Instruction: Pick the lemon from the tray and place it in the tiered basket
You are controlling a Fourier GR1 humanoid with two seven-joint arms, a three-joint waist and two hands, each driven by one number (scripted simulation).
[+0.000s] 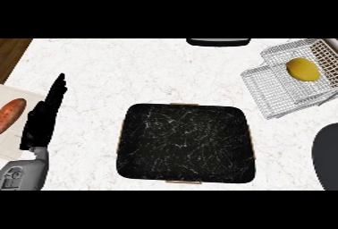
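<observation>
The lemon (303, 69) lies in the basket (277, 96) — far right of the left hand (45, 117), which rests open, holding nothing. The tray (185, 143) sits below and left of the lemon.

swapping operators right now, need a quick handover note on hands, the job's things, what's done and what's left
Left hand: open, fingers straight, resting at the view's left, holding nothing.
Right hand: not visible; only a dark rounded shape shows at the right edge.
Lemon: lying in the tiered basket at upper right.
Tray: centre of the counter, nothing on it.
Done: lemon placed.
Left: nothing apparent.
</observation>
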